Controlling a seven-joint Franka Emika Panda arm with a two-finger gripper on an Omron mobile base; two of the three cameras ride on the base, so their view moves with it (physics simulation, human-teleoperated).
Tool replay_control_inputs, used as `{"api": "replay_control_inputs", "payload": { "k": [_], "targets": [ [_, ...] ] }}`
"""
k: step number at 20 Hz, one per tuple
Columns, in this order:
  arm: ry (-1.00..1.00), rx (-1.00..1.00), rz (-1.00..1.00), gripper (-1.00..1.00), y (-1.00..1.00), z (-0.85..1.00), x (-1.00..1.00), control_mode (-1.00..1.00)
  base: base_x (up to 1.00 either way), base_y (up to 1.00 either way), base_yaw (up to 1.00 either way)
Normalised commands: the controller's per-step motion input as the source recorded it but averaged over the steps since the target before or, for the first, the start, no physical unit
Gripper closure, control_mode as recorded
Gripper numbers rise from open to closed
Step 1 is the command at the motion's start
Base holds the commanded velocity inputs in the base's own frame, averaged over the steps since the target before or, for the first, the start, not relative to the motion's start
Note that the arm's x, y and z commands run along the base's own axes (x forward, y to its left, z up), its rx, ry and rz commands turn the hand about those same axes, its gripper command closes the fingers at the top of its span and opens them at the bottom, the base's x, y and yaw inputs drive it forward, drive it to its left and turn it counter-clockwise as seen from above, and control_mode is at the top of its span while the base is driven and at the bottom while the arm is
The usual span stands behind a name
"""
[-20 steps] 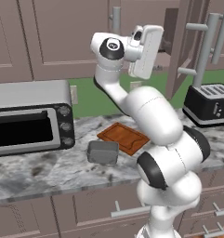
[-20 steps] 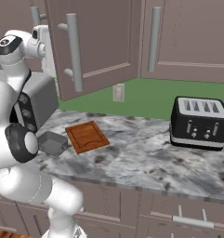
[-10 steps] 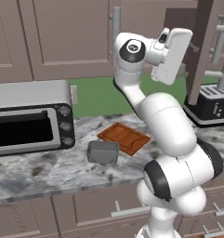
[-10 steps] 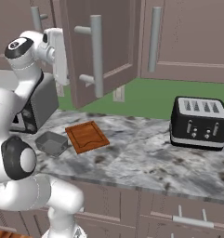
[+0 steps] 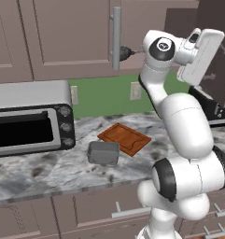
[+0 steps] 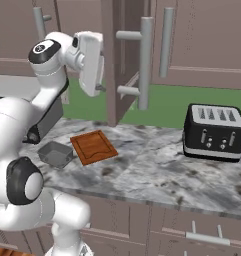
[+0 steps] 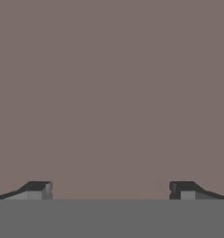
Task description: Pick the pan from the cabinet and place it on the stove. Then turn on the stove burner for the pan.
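On the desk (image 6: 157, 167): 1 toaster (image 6: 214, 132), 1 toaster oven (image 5: 30, 121), 1 wooden cutting board (image 5: 124, 138), 1 grey tin (image 5: 103, 152).

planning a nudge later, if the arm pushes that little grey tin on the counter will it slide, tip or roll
The small grey tin will probably slide rather than roll: it looks rectangular and flat-bottomed. It sits low and wide, so tipping seems unlikely unless it is pushed at the rim. It looks empty and thin-walled, so likely light; it could skid on the stone counter towards the wooden board close beside it.

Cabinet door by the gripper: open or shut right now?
Open. The cabinet door stands swung outward, seen edge-on with its bar handle projecting, beside the gripper.
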Motion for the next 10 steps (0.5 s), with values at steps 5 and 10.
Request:
{"api": "replay_control_inputs", "payload": {
  "k": [5, 10],
  "targets": [
    [-0.03, 0.04, -0.01, -1.0, -0.3, -0.02, -0.08, -1.0, 0.0, 0.0, 0.0],
    [-0.12, 0.03, 0.0, -1.0, 0.45, 0.0, -0.21, -1.0, 0.0, 0.0, 0.0]
  ]
}}
